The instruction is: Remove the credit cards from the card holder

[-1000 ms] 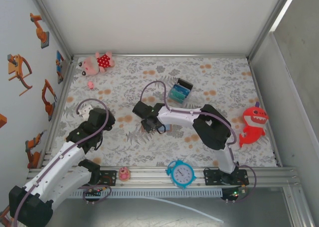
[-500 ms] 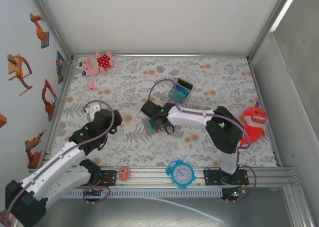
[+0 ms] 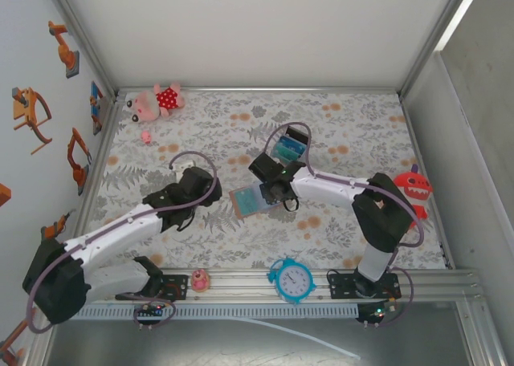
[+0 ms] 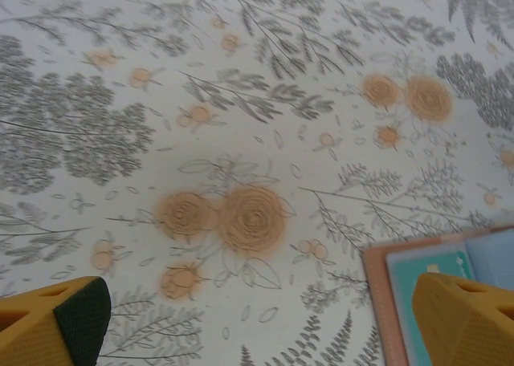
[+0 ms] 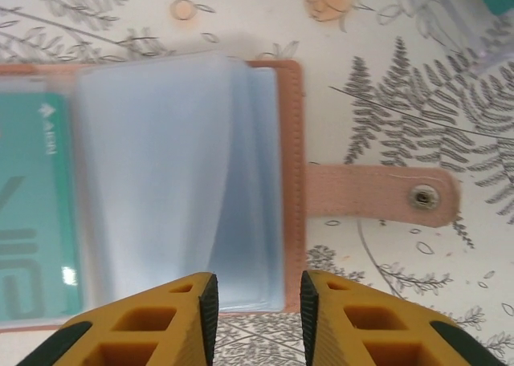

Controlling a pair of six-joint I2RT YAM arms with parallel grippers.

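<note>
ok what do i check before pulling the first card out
Holder open: the card holder lies open on the table, ok.
Card reachable: teal card shows inside, ok.
Left ready: left gripper open beside the card holder's corner, ok.
Right free: right gripper empty, jaws slightly apart, ok.
Holder pinned: no finger clearly on it, not ok.
More cards under the clear sleeves: cannot tell.

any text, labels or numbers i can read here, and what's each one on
teal card in the card holder: white lettering, sideways and blurred, not readable.
blue clock: dial numbers too small to read.
No text can be quoted; none reads clearly.
</note>
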